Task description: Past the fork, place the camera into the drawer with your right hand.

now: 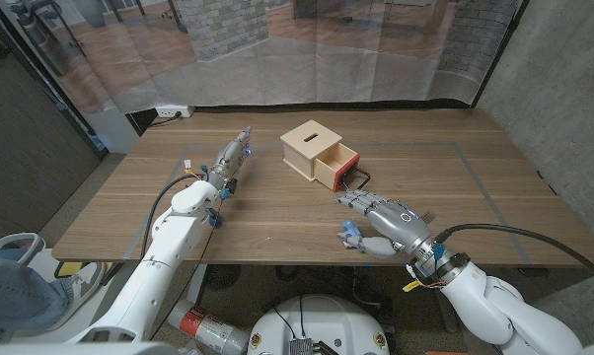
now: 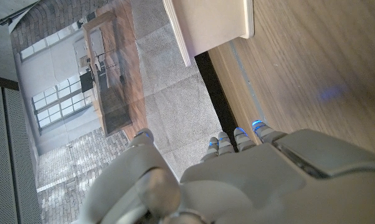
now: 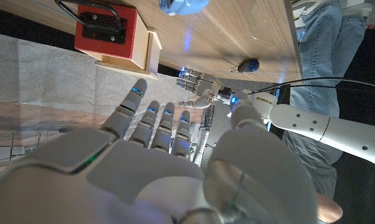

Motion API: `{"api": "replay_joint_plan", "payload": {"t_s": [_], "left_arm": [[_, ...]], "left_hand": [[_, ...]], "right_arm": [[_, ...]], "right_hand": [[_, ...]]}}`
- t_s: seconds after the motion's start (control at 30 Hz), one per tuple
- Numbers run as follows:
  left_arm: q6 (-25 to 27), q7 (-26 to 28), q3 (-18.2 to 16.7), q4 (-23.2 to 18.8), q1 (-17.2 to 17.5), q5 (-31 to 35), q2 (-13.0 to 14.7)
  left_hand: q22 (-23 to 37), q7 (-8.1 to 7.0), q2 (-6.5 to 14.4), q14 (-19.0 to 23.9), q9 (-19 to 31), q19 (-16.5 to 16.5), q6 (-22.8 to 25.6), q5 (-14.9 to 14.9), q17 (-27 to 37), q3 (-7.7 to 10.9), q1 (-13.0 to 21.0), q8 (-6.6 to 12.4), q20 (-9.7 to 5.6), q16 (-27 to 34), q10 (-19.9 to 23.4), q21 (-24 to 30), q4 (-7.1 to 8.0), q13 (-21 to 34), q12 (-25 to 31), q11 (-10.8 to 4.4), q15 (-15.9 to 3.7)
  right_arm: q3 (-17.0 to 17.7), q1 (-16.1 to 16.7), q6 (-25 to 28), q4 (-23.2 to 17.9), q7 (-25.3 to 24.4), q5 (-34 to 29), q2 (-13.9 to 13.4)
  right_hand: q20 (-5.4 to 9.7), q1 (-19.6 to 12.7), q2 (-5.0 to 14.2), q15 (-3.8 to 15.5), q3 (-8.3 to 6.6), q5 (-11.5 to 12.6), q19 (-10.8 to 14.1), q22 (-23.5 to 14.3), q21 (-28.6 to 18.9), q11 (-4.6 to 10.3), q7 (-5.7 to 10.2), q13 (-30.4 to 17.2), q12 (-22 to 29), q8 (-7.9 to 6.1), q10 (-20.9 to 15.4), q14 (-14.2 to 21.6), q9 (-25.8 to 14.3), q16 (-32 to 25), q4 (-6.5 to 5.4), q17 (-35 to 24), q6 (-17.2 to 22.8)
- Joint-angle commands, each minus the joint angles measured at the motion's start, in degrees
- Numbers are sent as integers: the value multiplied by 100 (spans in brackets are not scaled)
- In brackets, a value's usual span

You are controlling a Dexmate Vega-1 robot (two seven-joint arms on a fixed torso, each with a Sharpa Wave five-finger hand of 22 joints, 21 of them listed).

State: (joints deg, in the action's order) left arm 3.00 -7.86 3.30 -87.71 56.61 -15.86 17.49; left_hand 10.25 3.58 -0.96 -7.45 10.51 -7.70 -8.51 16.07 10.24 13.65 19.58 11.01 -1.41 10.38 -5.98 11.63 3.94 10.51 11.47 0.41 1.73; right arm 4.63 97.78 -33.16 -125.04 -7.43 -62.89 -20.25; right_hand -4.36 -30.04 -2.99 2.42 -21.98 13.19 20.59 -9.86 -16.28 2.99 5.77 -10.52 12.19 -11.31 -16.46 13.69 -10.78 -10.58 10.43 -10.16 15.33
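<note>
No readable labels. Right hand (image 1: 386, 223) open, fingers spread, holding nothing, near the table (image 1: 277, 212) front edge. Small blue object (image 1: 351, 237) just beside its thumb, can't tell if it's the camera. Drawer (image 1: 338, 166) pulled out of box (image 1: 311, 147), red front, black handle. Left hand (image 1: 231, 158) empty, fingers extended.
</note>
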Motion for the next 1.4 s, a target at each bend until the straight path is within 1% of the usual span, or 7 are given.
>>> {"api": "replay_joint_plan", "payload": {"t_s": [0.03,0.13,0.4,0.6,0.83,1.07,1.4], "left_arm": [[11,-4,-21,2,46,-15,6],[9,-17,-16,19,35,-13,9],[49,-28,-4,-7,10,11,38],[89,-21,-7,-41,13,18,49],[146,11,-20,-117,35,35,68],[160,22,-16,-111,32,38,57],[112,30,-24,-72,28,42,41]], "left_hand": [[21,-17,70,-12,22,-29,-45,-26,18,-9,3,-4,15,28,-28,-4,3,19,-3,1,29],[21,-19,71,-12,22,-30,-46,-27,18,-12,4,-3,25,28,-27,-4,3,19,-2,-3,33],[22,-28,76,-19,22,-37,-46,-30,19,-18,6,0,35,26,-28,-6,3,19,-2,10,38],[22,-31,79,-15,22,-39,-43,-32,19,-22,7,3,41,29,-18,-6,3,19,3,20,39],[22,-34,82,-19,23,-44,-37,-34,20,-26,9,7,58,28,-13,-7,2,19,6,9,40],[23,-45,86,-17,23,-44,-31,-36,20,-31,10,10,64,30,-12,-6,2,20,6,-15,38],[23,-84,92,-20,24,-45,-61,-40,21,-40,12,2,92,30,-31,-5,2,20,0,-26,53]], "right_arm": [[-93,91,366,-171,211,-71,-151],[-125,102,479,-221,304,-117,-167],[-205,120,776,-339,572,-207,-224],[-260,141,977,-437,767,-280,-259],[-359,136,1284,-559,1076,-466,-296],[-464,109,1608,-668,1373,-640,-325],[-572,117,1892,-718,1487,-757,-379]], "right_hand": [[-199,-165,-50,-54,-63,33,81,-19,45,27,92,-29,-45,42,75,-44,-31,23,-29,-5,-104],[-313,-217,-80,-110,-72,42,114,-21,63,41,125,-31,-64,64,150,-106,-32,39,-42,-9,-190],[-584,-288,-165,-244,-68,59,165,-28,117,-76,183,-37,-107,76,365,-259,-35,53,-83,-21,-335],[-668,-307,-227,-382,-52,73,317,-28,111,-136,221,-41,-106,62,452,-294,-37,37,-110,-27,-374],[-791,-340,-306,-581,-31,97,221,-29,233,-194,295,-44,-130,64,665,-469,-37,59,-135,-29,-470],[-809,-324,-387,-684,19,137,113,-38,358,-299,296,-46,-159,121,979,-650,-36,55,-176,-34,-810],[-792,-304,-437,-788,62,170,294,-53,332,-435,346,-46,-146,121,1142,-660,-32,18,-200,-30,-1028]]}}
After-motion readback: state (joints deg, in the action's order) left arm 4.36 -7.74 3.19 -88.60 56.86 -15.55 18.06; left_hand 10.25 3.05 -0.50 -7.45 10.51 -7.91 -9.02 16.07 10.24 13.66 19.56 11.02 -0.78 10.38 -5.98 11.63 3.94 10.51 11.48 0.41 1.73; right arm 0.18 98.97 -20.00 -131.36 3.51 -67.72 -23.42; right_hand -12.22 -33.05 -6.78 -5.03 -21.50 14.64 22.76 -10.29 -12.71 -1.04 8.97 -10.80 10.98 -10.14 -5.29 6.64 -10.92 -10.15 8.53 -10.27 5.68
